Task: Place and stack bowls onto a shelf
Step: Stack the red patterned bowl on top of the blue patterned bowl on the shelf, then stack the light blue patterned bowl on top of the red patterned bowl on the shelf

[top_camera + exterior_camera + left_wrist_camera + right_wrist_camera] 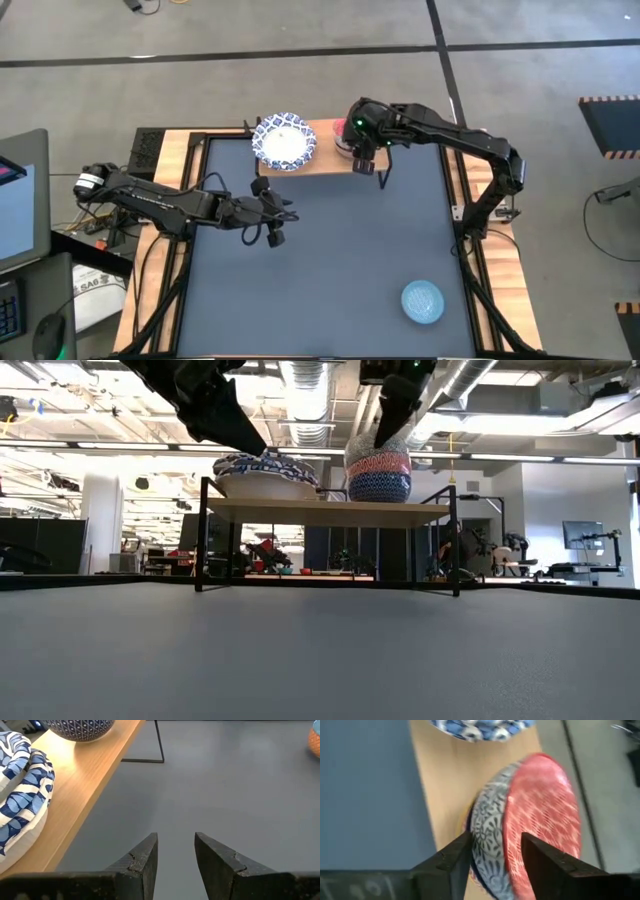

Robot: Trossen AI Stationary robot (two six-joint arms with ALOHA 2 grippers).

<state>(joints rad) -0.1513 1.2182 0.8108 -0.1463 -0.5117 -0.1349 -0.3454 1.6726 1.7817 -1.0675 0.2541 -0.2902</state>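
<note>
The right gripper (362, 163) hovered over the right end of the shelf (328, 163), its 2 fingers (451, 854) apart and straddling the rim of the red bowl (542, 815), which sat on a stack of small bowls (379, 472); whether the fingers touched the rim could not be told. Beside that stack, on the shelf's left part, lay the wide white bowls with blue-patterned rims (285, 141), stacked together. The left gripper (275, 228) hung over the dark-blue tabletop (330, 260) just in front of the shelf, its fingers (142, 860) slightly apart and holding nothing. 1 light blue bowl (422, 301) stood alone near the table's front right corner, well apart from the shelf.
</note>
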